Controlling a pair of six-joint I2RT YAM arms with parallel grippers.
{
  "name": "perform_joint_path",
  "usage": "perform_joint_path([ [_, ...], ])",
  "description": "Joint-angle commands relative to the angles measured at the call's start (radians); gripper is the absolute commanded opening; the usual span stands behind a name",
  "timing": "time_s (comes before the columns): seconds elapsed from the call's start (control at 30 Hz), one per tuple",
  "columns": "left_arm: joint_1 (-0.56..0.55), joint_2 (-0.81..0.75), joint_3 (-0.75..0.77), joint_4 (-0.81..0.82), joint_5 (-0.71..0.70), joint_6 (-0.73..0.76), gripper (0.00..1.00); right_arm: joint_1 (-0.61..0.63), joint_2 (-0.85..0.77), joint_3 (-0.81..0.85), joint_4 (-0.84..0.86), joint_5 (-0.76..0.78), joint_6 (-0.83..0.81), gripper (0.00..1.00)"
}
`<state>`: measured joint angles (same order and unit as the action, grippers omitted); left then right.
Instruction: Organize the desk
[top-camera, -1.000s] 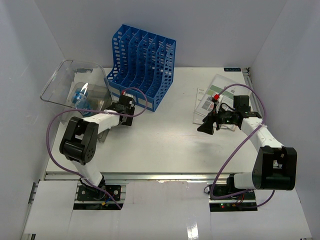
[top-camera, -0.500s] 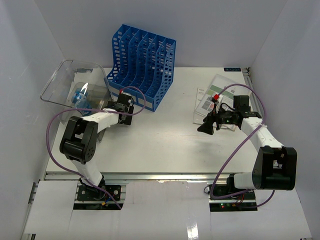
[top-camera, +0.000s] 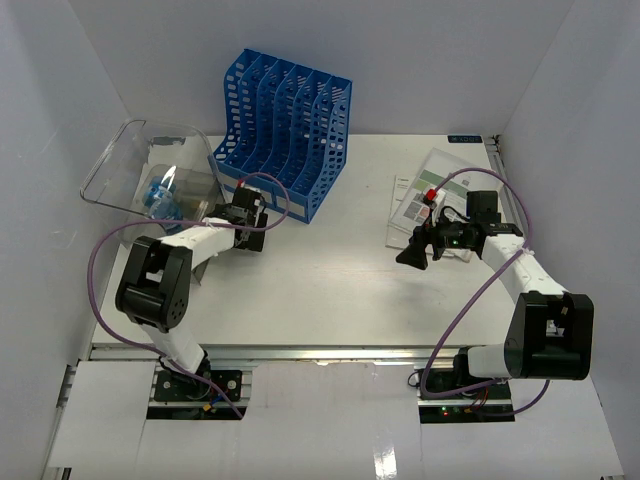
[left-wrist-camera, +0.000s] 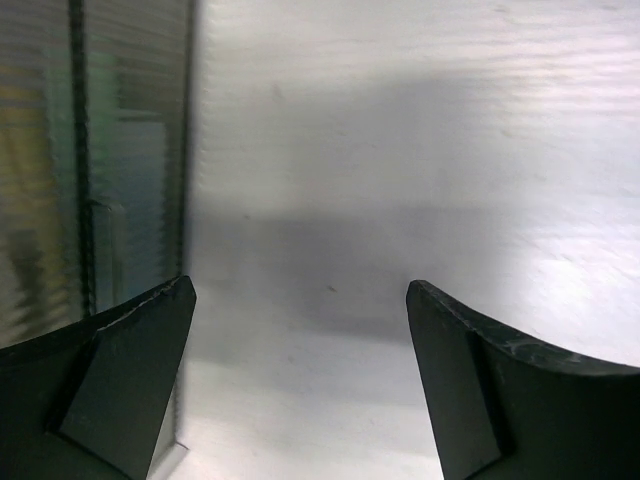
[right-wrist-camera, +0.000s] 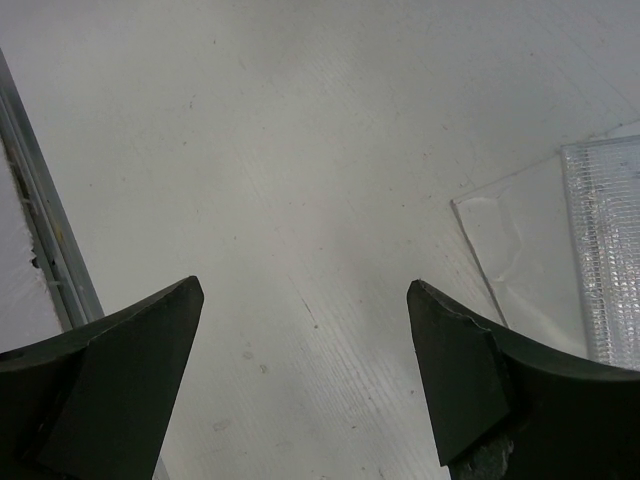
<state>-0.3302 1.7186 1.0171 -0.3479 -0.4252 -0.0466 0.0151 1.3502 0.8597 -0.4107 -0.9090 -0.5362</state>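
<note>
1. Large flat white rectangular desk (top-camera: 330, 275), metal rail along its front edge.
2. Blue perforated plastic file rack (top-camera: 285, 135), upright, far left of centre.
3. Clear plastic bin (top-camera: 135, 165), tilted, left edge.
4. Printed sheets in clear sleeve (top-camera: 420, 195), far right.

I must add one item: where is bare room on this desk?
The widest bare patch of the flat white desk lies between the left gripper and the right gripper, down to the metal front rail. Crowded: far left, blue plastic file rack and clear plastic bin; far right, printed papers.
</note>
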Motion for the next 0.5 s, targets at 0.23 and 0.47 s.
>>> perform_joint_path([
  [0.23, -0.023, -0.438, -0.149, 0.068, 0.509, -0.235, 0.98, -0.034, -0.019, 0.072, -0.018, 0.222, 0.057, 0.92],
  [0.47, -0.021, -0.689, -0.391, 0.218, 0.791, -0.447, 0.98, -0.162, -0.052, 0.152, -0.022, 0.395, 0.223, 0.94],
])
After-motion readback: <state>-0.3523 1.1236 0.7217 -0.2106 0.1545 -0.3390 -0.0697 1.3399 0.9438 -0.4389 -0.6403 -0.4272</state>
